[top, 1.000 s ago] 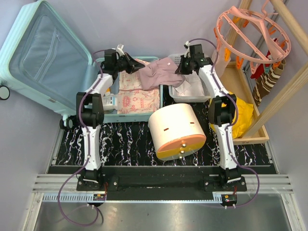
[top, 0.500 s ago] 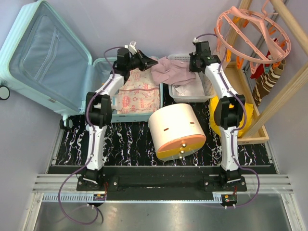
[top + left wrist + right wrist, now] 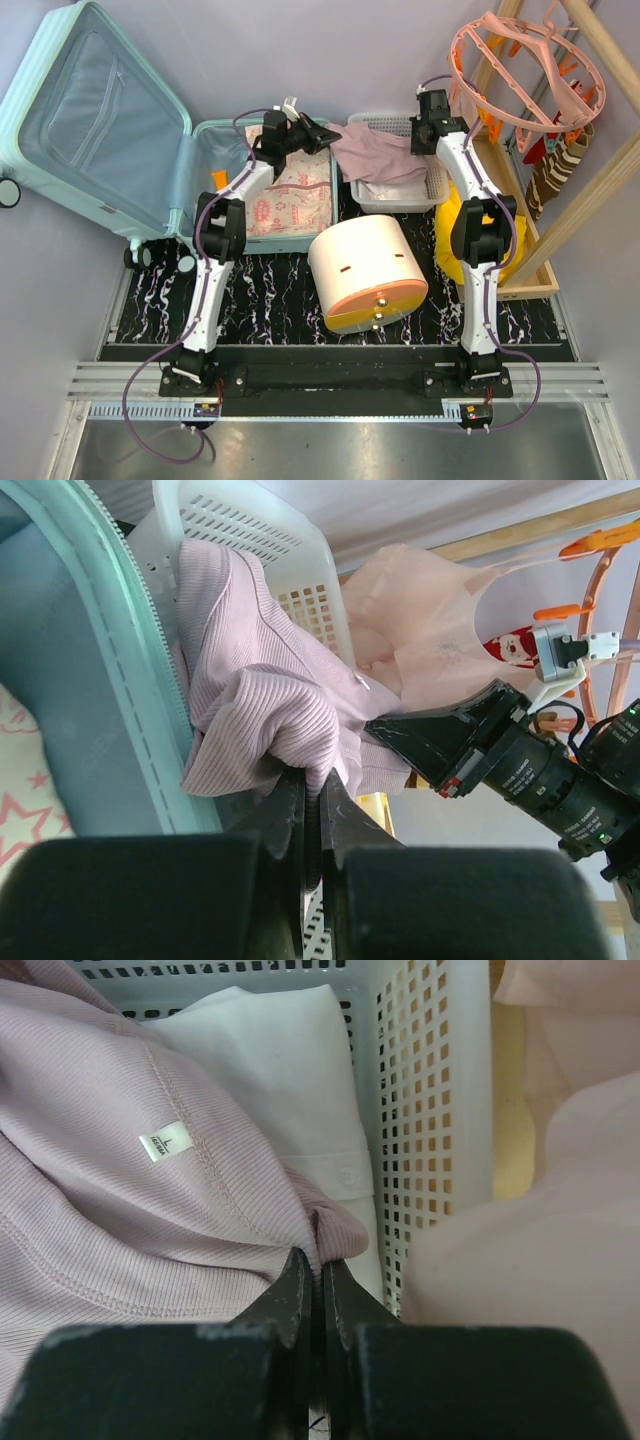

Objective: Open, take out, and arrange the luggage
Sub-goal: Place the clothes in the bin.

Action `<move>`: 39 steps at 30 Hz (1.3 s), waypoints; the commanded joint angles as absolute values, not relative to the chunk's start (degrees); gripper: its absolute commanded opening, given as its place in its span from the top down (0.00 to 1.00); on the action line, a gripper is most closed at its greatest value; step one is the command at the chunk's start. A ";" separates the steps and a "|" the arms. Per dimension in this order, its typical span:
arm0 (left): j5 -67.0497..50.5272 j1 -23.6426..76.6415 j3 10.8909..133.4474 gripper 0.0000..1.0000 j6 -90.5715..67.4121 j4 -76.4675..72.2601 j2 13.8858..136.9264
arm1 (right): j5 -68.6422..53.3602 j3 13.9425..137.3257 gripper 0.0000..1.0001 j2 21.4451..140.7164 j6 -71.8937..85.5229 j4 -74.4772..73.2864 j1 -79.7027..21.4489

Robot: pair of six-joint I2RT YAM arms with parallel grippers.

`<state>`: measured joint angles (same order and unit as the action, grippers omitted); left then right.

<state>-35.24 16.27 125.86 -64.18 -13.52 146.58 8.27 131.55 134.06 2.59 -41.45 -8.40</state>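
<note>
- Luggage (image 3: 95, 120) lies open at far left: lid propped back, base flat just beside the basket (image 3: 438, 190). A star-print cloth (image 3: 290, 205) lies in the base, so I judge the unpacking is not finished.
- Left gripper (image 3: 312, 780): fingers together, clamped on a fold of the pink top (image 3: 250, 690), at the luggage's right rim.
- Right gripper (image 3: 320, 1265): fingers together, pinching the top's edge over the basket, above a folded white shirt (image 3: 270, 1070).
- The two holds are well apart, so the top hangs spread between the arms rather than bunched. I read this as carrying it from luggage to basket so it lands flat.
- Most of the top hangs over the basket; its left part drapes across the basket wall toward the luggage.
- Next, in my judgement: lower both ends together, then let go. Risk: the left end snags on the basket wall or falls back into the luggage.
- Cream drum (image 3: 365, 265) sits near, apart from both arms.
</note>
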 commanded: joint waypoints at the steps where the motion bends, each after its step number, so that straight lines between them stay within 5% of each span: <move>1: -32.61 17.84 130.51 0.88 -65.65 -17.67 147.48 | 11.51 131.13 1.00 130.08 0.97 -40.52 -7.12; 8: -29.80 18.81 133.15 0.77 -66.80 -17.05 150.20 | 14.49 128.94 1.00 129.73 0.79 -40.43 -6.42; 13: -28.39 18.72 133.77 0.21 -66.89 -16.70 150.82 | 16.43 126.57 1.00 129.20 1.84 -40.52 -6.07; 16: -28.21 18.46 133.16 0.01 -64.34 -15.12 149.51 | 17.40 125.51 1.00 129.37 2.20 -40.52 -6.06; 39: -18.30 11.34 125.86 0.01 -41.76 -0.18 132.38 | 26.72 124.19 0.96 129.90 7.64 -43.68 -6.06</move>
<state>-21.93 10.85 124.38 -49.12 -3.77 138.69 21.93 123.98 133.99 6.13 -42.04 -6.48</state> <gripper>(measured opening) 0.987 0.029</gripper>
